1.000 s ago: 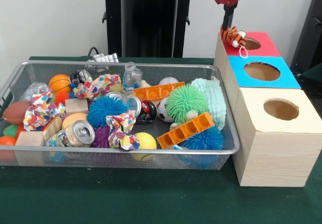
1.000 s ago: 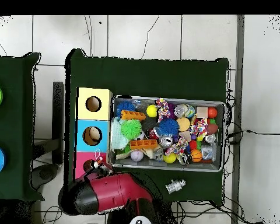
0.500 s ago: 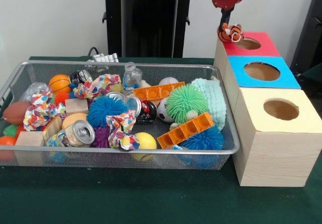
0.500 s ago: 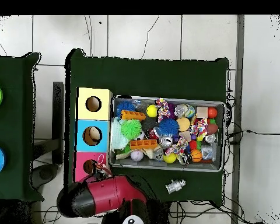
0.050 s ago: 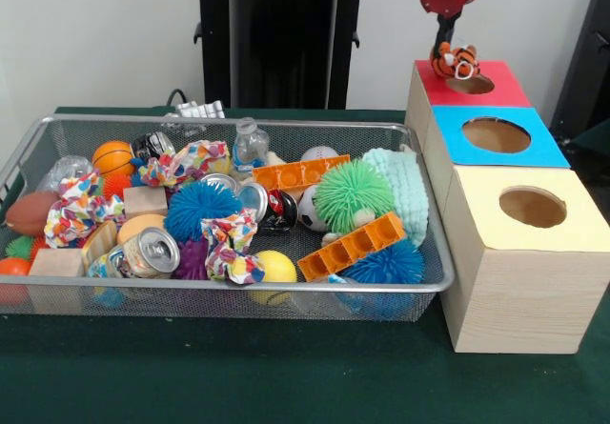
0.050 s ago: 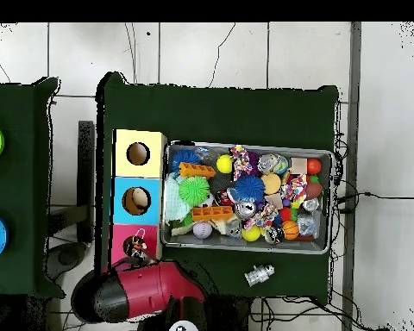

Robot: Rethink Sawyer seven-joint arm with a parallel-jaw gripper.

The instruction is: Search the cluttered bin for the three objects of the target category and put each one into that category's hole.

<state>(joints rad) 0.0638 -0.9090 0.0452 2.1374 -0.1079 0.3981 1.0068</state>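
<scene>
Item 1, nearest: wire mesh bin [image 5: 238, 295], on the green table cloth [image 5: 286, 376]. It is packed with mixed goods so that the search must go through layers. A drink can [image 5: 152, 251] lies on its side at 7 o'clock in the heap; its label shows print, but no word reads. Blue spiky ball [image 5: 195, 210] at centre, green spiky ball [image 5: 351, 193] at 3 o'clock, orange tray pieces [image 5: 357, 245] beside it, a clear bottle [image 5: 250, 143] at 12 o'clock.

Item 2: three wooden boxes at 3 o'clock of the bin, touching in a row, each with a round hole on top. Cream box [image 5: 524, 252] nearest, blue box [image 5: 496, 136] middle, red box [image 5: 472, 83] farthest. Colours serve as category marks; no writing on any.

Item 3, farthest: small tiger toy [image 5: 456, 60], the task's thing, hanging over the rim of the red box's hole. The gripper [image 5: 446, 41] has its fingers closed on the toy from above, holding it lined up for a drop, judged the step in hand. The overhead view agrees: toy [image 6: 138, 251] over the pink-red top.
</scene>
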